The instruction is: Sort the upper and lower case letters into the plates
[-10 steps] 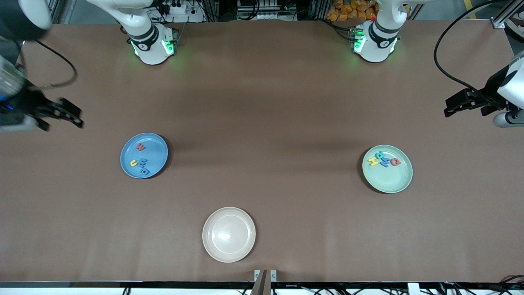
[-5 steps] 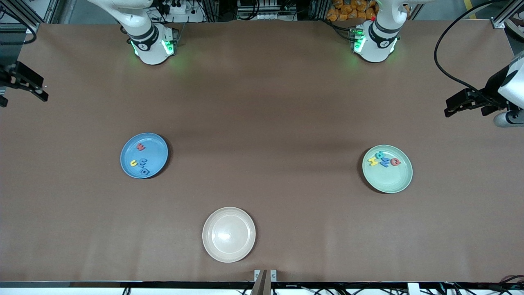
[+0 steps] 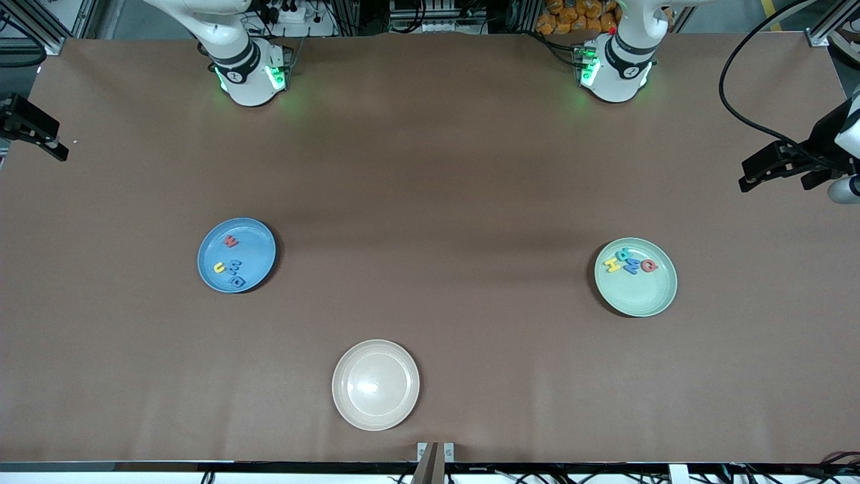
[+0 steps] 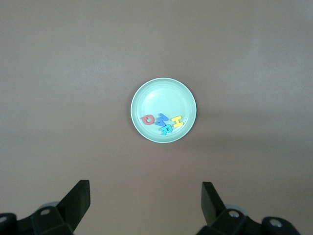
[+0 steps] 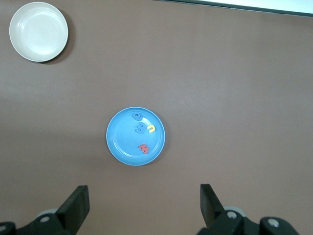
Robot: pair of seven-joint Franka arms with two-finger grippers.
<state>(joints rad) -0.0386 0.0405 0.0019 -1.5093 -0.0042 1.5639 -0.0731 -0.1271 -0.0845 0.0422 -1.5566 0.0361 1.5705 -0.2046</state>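
Note:
The glossy blue plate (image 3: 252, 252) lies toward the right arm's end of the table and holds several tiny letters: one red (image 3: 230, 241), one yellow (image 3: 219, 267) and two blue (image 3: 235, 272). It also shows in the right wrist view (image 5: 122, 142). The mint green plate (image 3: 638, 296) lies toward the left arm's end and holds several letters (image 3: 629, 261) in yellow, teal, blue and red, which also show in the left wrist view (image 4: 164, 122). My right gripper (image 3: 40, 134) (image 5: 143, 191) is open, empty and high over the table's edge. My left gripper (image 3: 756, 173) (image 4: 145, 188) is open, empty and high over its end.
A cream-beige plate (image 3: 375, 384) lies empty near the front edge, nearer to the front camera than both other plates; it also shows in the right wrist view (image 5: 38, 31). Black cables hang by the left arm's end (image 3: 732, 101).
My right gripper has risen and drawn back toward the table's edge at its end. My left gripper has shifted slightly outward and up. The plates and letters have not moved.

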